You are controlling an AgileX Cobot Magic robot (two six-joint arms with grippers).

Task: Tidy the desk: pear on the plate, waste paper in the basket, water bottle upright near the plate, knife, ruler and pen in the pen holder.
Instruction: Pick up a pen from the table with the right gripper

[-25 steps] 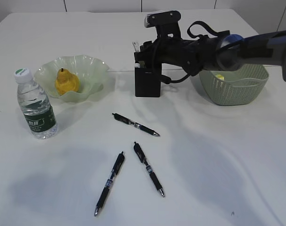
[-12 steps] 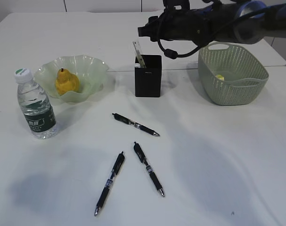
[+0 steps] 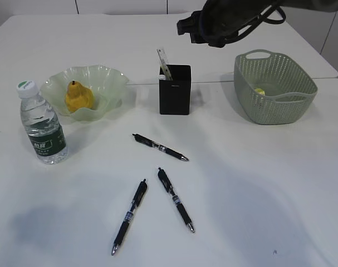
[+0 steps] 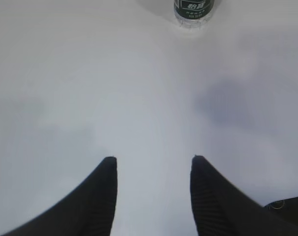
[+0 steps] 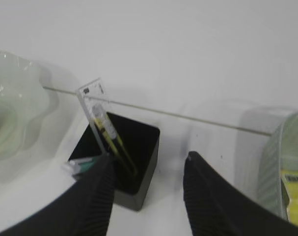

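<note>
On the plain white worktop (image 3: 258, 189), the black pen holder (image 3: 175, 90) stands between the plate (image 3: 104, 78) and the basket (image 3: 274, 86), with the ruler (image 5: 92, 105) and a yellow knife (image 5: 112, 140) leaning inside. Three pens (image 3: 160, 147) lie loose in front. Above the holder, the right end effector (image 5: 148, 164) hangs apart and empty (nothing touching). Further off, the left end effector (image 4: 153, 164), likewise apart, faces the upright water bottle (image 4: 193, 12).

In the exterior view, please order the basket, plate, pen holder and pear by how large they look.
1. Basket and plate: they look alike in size, so I do not rank them.
2. Pen holder.
3. Pear.
</note>
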